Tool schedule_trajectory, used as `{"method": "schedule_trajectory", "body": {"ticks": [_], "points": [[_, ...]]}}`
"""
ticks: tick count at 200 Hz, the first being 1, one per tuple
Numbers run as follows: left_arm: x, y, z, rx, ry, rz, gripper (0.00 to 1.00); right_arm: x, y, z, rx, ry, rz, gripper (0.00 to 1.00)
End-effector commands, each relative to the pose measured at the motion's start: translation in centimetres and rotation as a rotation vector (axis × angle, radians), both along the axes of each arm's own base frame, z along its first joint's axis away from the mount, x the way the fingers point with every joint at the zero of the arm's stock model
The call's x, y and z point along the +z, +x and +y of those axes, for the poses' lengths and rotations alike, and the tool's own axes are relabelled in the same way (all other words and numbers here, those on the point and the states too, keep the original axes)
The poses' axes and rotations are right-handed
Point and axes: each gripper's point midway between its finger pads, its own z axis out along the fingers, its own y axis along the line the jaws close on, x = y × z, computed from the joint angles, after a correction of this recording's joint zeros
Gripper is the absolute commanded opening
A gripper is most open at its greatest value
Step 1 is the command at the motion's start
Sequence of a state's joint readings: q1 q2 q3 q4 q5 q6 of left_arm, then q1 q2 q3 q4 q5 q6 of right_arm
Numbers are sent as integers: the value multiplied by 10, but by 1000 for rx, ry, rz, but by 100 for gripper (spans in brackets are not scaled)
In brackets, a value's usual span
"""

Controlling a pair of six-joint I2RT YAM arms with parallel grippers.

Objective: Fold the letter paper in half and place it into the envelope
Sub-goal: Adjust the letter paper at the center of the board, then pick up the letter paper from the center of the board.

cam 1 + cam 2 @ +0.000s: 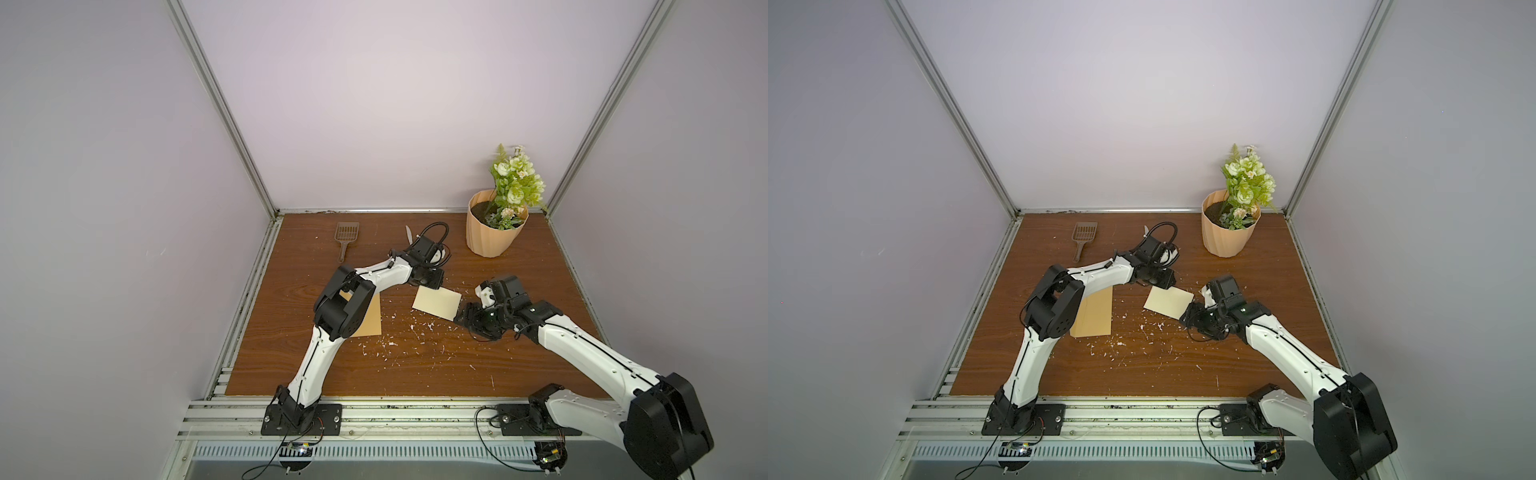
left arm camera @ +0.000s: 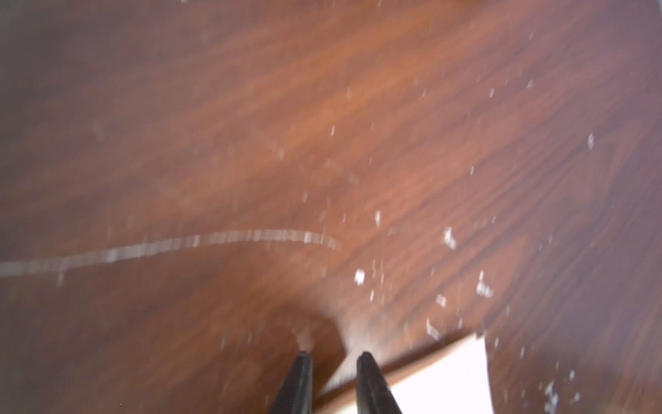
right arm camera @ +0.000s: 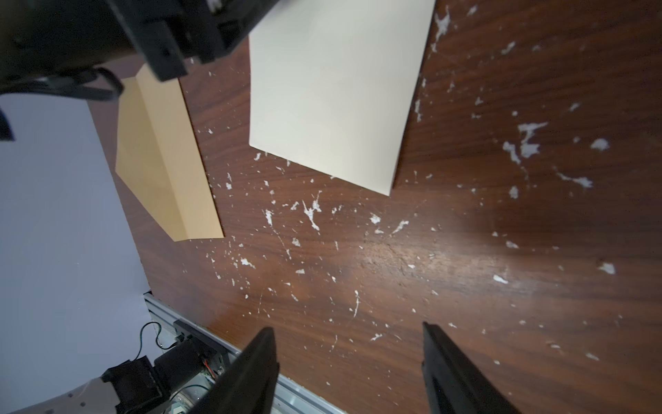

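Nearest me, my right gripper stands wide apart, empty, just off the paper's near corner. The envelope lies flat to the left, partly under my left arm. The paper lies mid-table, apart from it. At its far corner, my left gripper is only slightly apart.

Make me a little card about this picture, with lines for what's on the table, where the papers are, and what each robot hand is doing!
table: brown wood, scattered with white flecks
letter paper: pale sheet lying mid-table
envelope: tan, flap open, apart from the paper, partly hidden by the left arm
left gripper: jaws narrowly apart, at the paper's far edge
right gripper: open, empty, close to the paper
also there: flower pot, scoop
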State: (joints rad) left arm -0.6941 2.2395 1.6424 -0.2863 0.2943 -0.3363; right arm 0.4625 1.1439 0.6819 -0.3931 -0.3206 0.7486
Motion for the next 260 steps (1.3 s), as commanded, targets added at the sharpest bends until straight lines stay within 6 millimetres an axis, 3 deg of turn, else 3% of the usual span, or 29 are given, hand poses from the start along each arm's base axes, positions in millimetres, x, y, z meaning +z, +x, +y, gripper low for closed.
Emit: {"method": "schedule_trajectory", "body": {"ticks": [1,16,21,41,83,115,151,168,227,260], "points": [[-14,-24,23,-4,85,36,22,0,-2,-1,-19,14,6,68],[-10,-32,30,3,87,39,20,-4,-2,-1,-22,12,13,68],[-21,-43,39,5,109,68,20,-6,-3,-2,-22,10,18,68],[-24,-58,51,25,121,100,17,-17,-5,0,-17,10,38,67],[-14,-81,64,60,98,148,17,-39,-11,-1,-13,-8,58,69],[3,-74,62,59,91,123,17,-50,1,-5,-55,-12,46,68],[42,-55,48,46,47,67,16,-60,20,-8,-101,-14,48,67],[49,-47,42,42,31,48,16,-64,27,-7,-117,1,52,66],[2,-53,40,17,86,111,15,-85,37,-9,-178,-5,99,62],[-12,-57,43,14,104,124,14,-96,34,-10,-204,0,117,61]]}}
